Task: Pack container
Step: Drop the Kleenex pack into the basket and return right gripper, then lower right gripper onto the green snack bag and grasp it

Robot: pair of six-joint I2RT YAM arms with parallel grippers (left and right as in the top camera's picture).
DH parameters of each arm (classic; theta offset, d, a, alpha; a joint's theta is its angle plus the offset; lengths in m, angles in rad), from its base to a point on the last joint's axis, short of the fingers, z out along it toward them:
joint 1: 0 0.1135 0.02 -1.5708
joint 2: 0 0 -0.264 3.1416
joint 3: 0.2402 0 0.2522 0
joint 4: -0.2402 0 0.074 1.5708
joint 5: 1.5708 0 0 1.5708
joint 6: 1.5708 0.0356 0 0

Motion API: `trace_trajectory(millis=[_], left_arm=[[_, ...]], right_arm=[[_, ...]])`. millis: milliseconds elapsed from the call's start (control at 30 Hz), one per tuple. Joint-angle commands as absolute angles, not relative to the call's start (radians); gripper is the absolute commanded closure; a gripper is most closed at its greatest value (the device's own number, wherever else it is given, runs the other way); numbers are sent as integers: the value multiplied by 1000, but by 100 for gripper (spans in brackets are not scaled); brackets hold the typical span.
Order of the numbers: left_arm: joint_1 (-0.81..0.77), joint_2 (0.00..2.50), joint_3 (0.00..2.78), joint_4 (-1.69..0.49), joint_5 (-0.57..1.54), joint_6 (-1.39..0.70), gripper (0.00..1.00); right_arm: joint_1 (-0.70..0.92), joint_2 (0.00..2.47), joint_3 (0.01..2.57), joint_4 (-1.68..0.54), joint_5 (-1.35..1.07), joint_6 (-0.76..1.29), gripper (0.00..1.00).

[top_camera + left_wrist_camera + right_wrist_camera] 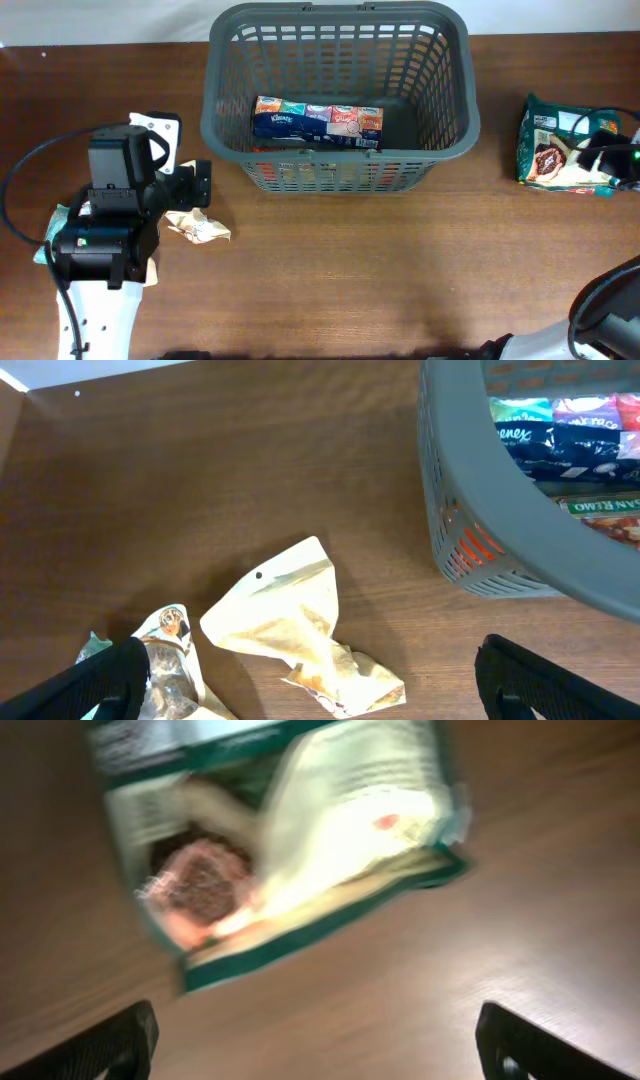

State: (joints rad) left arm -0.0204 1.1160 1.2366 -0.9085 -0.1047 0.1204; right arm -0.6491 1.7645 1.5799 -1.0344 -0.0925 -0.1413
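Note:
The container, a dark grey slotted basket, stands at the back middle of the table. Inside it lie a Kleenex tissue multipack and another packet beside it. My left gripper is open just left of the basket, over a crumpled cream packet that lies on the table between its spread fingers. A second, clear-fronted packet lies by the left finger. My right gripper is open above bare wood, just short of a green and white snack packet, which is blurred.
The green packet lies at the far right of the table. A teal-edged packet pokes out from under the left arm. The basket wall is close on the left gripper's right. Brown wooden tabletop spreads across the front.

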Motion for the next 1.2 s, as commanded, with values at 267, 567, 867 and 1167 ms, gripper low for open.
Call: trace_trajectory(millis=[267, 567, 867, 1167], left_arm=[[-23, 1117, 1245, -913, -91, 137, 1], [-23, 1118, 1245, -917, -91, 137, 1], [-23, 1118, 1245, -918, -90, 137, 1], [-23, 1118, 1245, -917, -91, 137, 1]], right_arm=[[-650, 1801, 1571, -863, 102, -176, 1], [-573, 1860, 1571, -855, -155, -272, 1], [-379, 1865, 1571, -820, -73, -291, 1], [-355, 1959, 1570, -836, 71, -167, 1]])
